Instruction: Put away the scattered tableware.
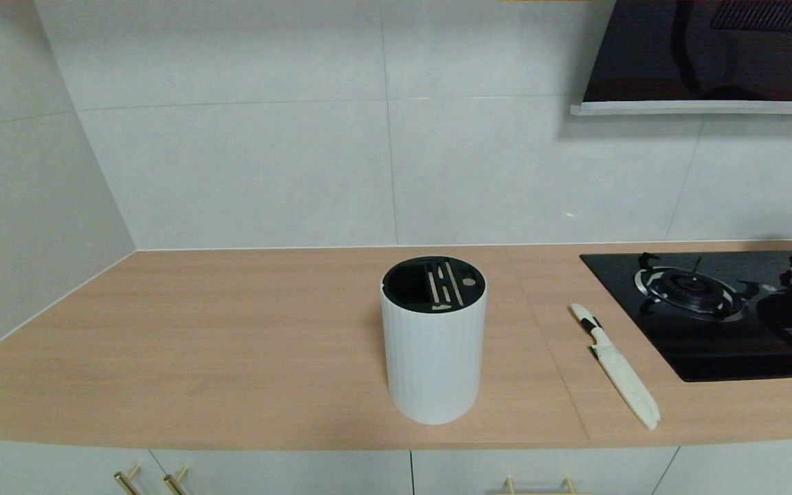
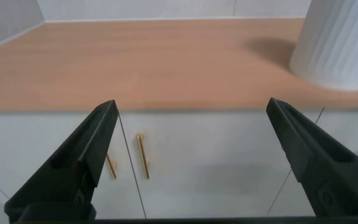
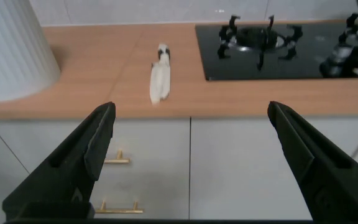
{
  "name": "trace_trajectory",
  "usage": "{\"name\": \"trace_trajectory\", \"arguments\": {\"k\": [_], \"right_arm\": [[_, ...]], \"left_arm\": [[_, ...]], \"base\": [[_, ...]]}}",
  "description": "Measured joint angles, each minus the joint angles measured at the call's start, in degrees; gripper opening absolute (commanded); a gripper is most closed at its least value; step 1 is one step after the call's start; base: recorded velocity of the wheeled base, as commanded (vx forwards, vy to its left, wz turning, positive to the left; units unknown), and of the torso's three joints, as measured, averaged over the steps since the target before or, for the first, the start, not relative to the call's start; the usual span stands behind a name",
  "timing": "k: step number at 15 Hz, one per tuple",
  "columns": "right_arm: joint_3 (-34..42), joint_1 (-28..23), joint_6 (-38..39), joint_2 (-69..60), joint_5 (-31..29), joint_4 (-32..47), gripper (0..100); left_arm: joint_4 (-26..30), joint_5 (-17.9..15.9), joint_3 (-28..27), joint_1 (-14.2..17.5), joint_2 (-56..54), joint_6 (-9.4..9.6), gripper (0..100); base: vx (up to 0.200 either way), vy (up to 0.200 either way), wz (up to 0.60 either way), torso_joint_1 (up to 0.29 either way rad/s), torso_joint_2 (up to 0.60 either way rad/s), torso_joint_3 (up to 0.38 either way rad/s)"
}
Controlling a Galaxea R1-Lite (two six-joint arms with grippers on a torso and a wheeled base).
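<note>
Plainly, the knife is the right arm's job.
You'll find the knife (image 1: 614,366) flat on the surface (image 1: 231,330) at the lower right of the head frame, between the white holder (image 1: 434,344) and the hob (image 1: 705,309). Its long axis runs from the handle at the back to the blade end by the front edge. It lies just above centre in the right wrist frame, ahead of the right gripper (image 3: 190,107), jaws wide apart and empty. The left gripper (image 2: 190,106), jaws equally spread, looks farther off.
</note>
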Motion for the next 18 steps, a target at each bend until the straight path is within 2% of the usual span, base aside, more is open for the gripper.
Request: {"name": "trace_trajectory", "arguments": {"k": [4, 9, 18], "right_arm": [[0.0, 0.0, 0.0, 0.0, 0.0, 0.0, 100], [0.0, 0.0, 0.0, 0.0, 0.0, 0.0, 100], [0.0, 0.0, 0.0, 0.02, -0.02, 0.0, 100]], "left_arm": [[0.0, 0.0, -0.02, 0.0, 0.0, 0.0, 100], [0.0, 0.02, 0.0, 0.0, 0.0, 0.0, 100], [0.0, 0.02, 0.0, 0.0, 0.0, 0.0, 100]], "base": [[0.0, 0.0, 0.0, 0.275, -0.59, -0.309], [0.0, 0.0, 0.0, 0.19, -0.39, -0.203], [0.0, 0.0, 0.0, 0.004, -0.01, -0.006]]}}
